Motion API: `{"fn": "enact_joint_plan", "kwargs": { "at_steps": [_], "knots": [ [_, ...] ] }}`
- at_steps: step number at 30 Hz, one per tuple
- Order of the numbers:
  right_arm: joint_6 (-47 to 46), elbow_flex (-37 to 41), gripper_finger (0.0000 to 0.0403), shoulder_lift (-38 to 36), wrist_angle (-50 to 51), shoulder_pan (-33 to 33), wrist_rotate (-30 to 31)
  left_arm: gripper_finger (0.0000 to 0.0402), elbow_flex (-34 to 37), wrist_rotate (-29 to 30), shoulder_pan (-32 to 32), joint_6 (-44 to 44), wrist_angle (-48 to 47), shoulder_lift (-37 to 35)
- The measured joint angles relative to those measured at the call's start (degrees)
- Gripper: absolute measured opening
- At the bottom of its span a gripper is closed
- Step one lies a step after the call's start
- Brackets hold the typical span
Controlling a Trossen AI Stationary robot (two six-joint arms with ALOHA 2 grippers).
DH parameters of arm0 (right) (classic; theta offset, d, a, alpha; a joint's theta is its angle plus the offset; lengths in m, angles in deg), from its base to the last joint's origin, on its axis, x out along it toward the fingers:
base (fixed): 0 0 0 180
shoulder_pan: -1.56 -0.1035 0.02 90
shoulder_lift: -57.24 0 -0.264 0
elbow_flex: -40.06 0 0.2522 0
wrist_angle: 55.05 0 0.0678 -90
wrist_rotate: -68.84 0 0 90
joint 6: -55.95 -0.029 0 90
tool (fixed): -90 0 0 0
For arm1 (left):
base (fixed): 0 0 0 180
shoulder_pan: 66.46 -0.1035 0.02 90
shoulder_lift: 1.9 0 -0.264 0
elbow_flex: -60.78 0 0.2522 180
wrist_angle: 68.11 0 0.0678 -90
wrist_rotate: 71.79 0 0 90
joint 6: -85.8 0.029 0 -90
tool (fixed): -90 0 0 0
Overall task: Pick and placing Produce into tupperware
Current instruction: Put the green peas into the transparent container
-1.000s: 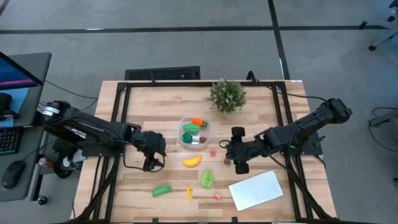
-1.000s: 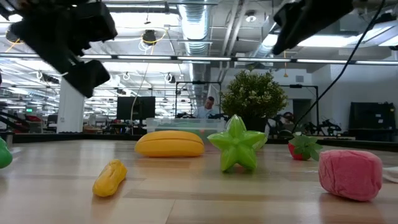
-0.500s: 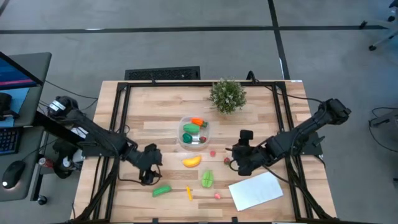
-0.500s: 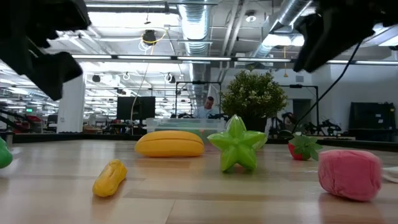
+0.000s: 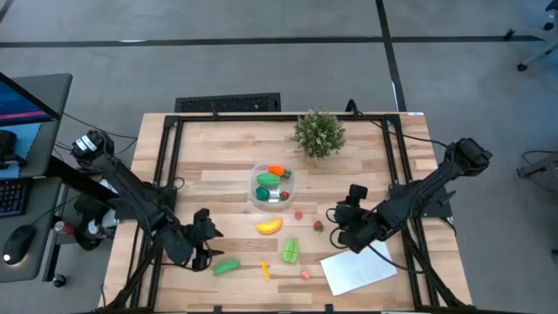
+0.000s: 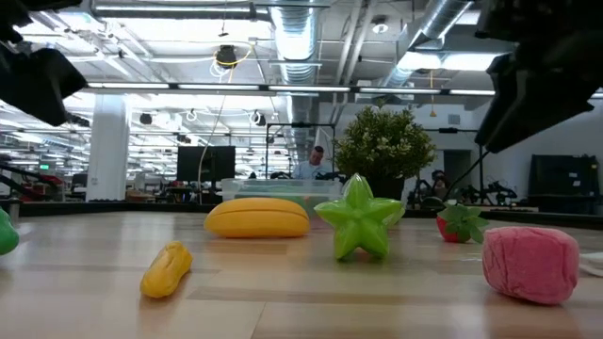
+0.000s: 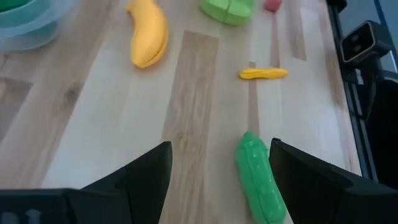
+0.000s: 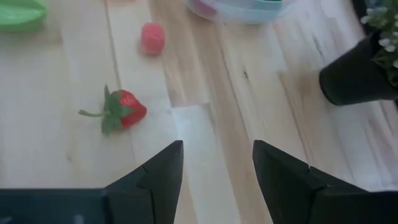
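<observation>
The left gripper (image 5: 207, 247) is held wide open and empty just beside the green pickle-shaped piece (image 5: 227, 267) near the table's front edge, while the right gripper (image 5: 342, 226) is seen part-open and empty above bare wood, with the strawberry (image 5: 319, 226) just beside it and the clear tupperware (image 5: 271, 186) well apart at mid-table. The green piece's long axis lies roughly across the table, slightly slanted; in the left wrist view it (image 7: 260, 182) sits off-centre toward one finger (image 7: 311, 174). It could be knocked or rolled away unless the jaws are first centred over it and turned across its length.
</observation>
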Motion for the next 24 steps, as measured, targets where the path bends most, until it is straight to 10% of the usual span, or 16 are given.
{"fn": "enact_joint_plan", "kwargs": {
  "at_steps": [24],
  "knots": [
    [-4.20,1.59,0.0177,0.00,-1.26,-2.40,6.01,0.0256,-9.90,-8.87,1.38,-3.74,7.33,24.11]
  ]
}}
